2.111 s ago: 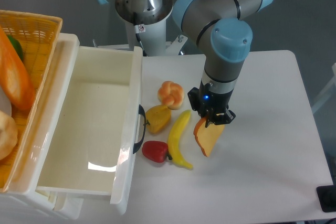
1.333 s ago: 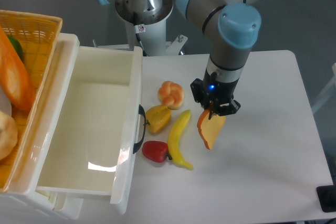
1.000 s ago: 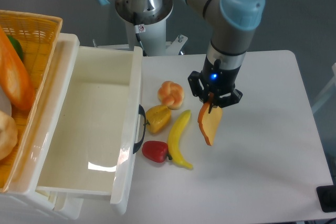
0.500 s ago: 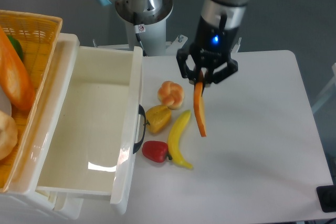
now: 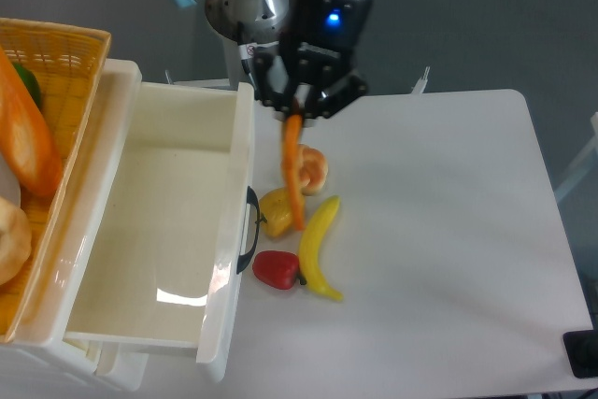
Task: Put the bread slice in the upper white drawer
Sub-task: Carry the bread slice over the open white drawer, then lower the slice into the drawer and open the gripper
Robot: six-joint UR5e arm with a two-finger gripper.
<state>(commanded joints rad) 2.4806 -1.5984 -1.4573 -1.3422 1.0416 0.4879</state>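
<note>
My gripper (image 5: 297, 113) is shut on the top edge of the bread slice (image 5: 293, 175), which hangs edge-on below it, showing only its orange crust. It hangs in the air above the round orange bun (image 5: 311, 167) and the yellow-orange fruit (image 5: 278, 211), just right of the upper white drawer (image 5: 159, 203). The drawer stands pulled open, its inside bare, with its black handle (image 5: 249, 231) facing the table.
A banana (image 5: 320, 248) and a red fruit (image 5: 277, 270) lie on the white table (image 5: 448, 231) right of the drawer. A woven yellow basket (image 5: 37, 72) with a baguette (image 5: 26, 133) sits at far left. The lower drawer's edge (image 5: 112, 362) shows beneath.
The gripper has risen and moved left toward the drawer, carrying the bread slice from right of the banana to above the bun. The slice has turned edge-on to the camera.
</note>
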